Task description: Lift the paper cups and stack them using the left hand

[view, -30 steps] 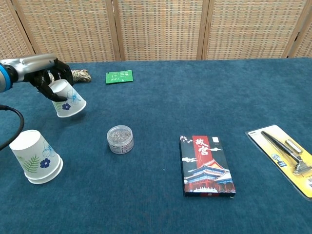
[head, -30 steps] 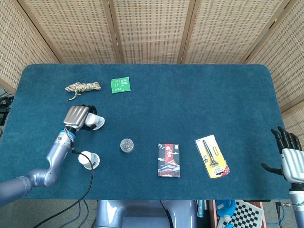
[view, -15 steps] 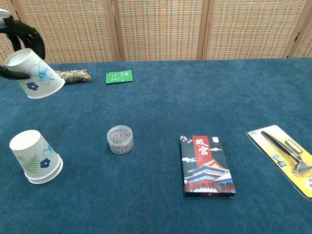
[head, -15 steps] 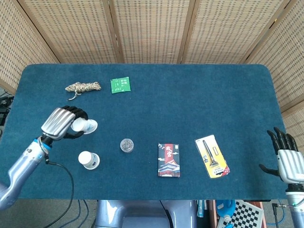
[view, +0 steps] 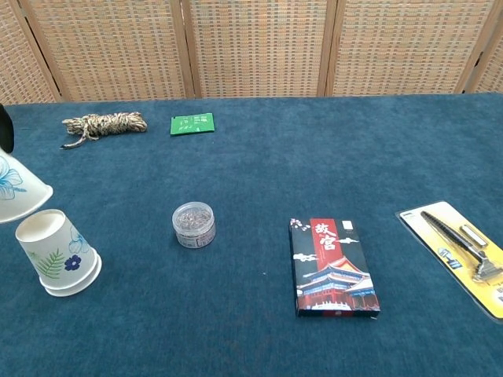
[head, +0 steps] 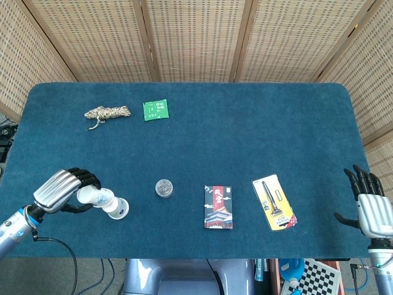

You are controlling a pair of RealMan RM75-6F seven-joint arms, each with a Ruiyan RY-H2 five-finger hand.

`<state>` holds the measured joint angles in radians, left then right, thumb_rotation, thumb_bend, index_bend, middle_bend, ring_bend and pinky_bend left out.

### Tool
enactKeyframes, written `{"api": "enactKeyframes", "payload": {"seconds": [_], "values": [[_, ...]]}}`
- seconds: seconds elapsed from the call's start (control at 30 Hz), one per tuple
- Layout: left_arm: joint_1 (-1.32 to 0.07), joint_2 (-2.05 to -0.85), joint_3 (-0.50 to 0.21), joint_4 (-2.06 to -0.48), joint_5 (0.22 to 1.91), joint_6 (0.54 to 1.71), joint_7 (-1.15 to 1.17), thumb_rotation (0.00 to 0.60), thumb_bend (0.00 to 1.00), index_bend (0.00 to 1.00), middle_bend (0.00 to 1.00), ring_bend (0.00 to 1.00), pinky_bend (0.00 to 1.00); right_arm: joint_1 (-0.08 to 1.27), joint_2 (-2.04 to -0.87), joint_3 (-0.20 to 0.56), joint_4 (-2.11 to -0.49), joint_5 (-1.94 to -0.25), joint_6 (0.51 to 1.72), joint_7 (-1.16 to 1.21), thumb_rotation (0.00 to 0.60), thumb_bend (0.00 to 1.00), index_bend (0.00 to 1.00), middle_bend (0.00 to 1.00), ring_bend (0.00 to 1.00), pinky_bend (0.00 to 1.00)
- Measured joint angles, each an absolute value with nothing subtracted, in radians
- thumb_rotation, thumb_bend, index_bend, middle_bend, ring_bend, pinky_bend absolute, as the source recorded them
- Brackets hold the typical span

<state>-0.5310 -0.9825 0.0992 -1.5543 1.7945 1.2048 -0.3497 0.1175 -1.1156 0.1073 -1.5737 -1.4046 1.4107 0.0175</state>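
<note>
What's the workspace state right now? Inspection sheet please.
Surface: blue cloth table, flat.
Job's things: held cup tilted in the left hand, close above the standing cup, which sits upside down; not yet stacked.
Clutter: rope bundle, green packet, small round tin, card box, razor pack.
Hands: left hand holds the cup, fingers curled round it; right hand at the table's right edge, fingers apart, holding nothing.
Cables: black cable below the left arm.
Surroundings: woven screen panels behind.

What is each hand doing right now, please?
Left hand: holding a paper cup, lifted beside the upside-down cup on the table.
Right hand: open, holding nothing.
</note>
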Motion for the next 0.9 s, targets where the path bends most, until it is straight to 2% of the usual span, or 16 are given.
{"api": "enactKeyframes", "payload": {"seconds": [0.2, 0.63, 0.7, 0.73, 0.77, 0.8, 0.87, 0.9], "values": [[-0.540, -0.988, 0.119, -1.557, 1.822, 1.192, -0.353, 0.600, 0.27, 0.43, 0.47, 0.36, 0.37, 0.116, -1.111, 0.109, -1.575, -1.403, 1.411, 0.026, 0.600, 0.00, 0.00, 0.00, 0.00, 0.00], [-0.561, -1.034, 0.102, -1.579, 1.798, 1.137, -0.246, 0.600, 0.27, 0.43, 0.43, 0.34, 0.36, 0.114, -1.105, 0.110, -1.574, -1.403, 1.412, 0.044, 0.600, 0.00, 0.00, 0.00, 0.00, 0.00], [-0.565, -1.043, 0.098, -1.586, 1.791, 1.127, -0.230, 0.600, 0.27, 0.42, 0.37, 0.29, 0.34, 0.114, -1.103, 0.111, -1.575, -1.403, 1.413, 0.045, 0.600, 0.00, 0.00, 0.00, 0.00, 0.00], [-0.567, -1.047, 0.097, -1.590, 1.787, 1.122, -0.220, 0.600, 0.27, 0.41, 0.32, 0.24, 0.32, 0.114, -1.103, 0.111, -1.575, -1.403, 1.413, 0.047, 0.600, 0.00, 0.00, 0.00, 0.00, 0.00], [-0.568, -1.049, 0.097, -1.594, 1.783, 1.115, -0.213, 0.600, 0.27, 0.34, 0.22, 0.16, 0.28, 0.113, -1.102, 0.111, -1.575, -1.403, 1.414, 0.050, 0.600, 0.00, 0.00, 0.00, 0.00, 0.00], [-0.570, -1.050, 0.097, -1.598, 1.778, 1.106, -0.208, 0.600, 0.27, 0.23, 0.12, 0.07, 0.24, 0.113, -1.102, 0.112, -1.576, -1.403, 1.415, 0.053, 0.600, 0.00, 0.00, 0.00, 0.00, 0.00], [-0.576, -1.046, 0.098, -1.617, 1.762, 1.077, -0.204, 0.600, 0.27, 0.05, 0.01, 0.01, 0.16, 0.111, -1.099, 0.114, -1.577, -1.404, 1.421, 0.062, 0.600, 0.00, 0.00, 0.00, 0.00, 0.00], [-0.581, -1.043, 0.098, -1.630, 1.754, 1.061, -0.203, 0.600, 0.27, 0.00, 0.00, 0.00, 0.11, 0.109, -1.098, 0.115, -1.577, -1.405, 1.425, 0.066, 0.600, 0.00, 0.00, 0.00, 0.00, 0.00]]}}
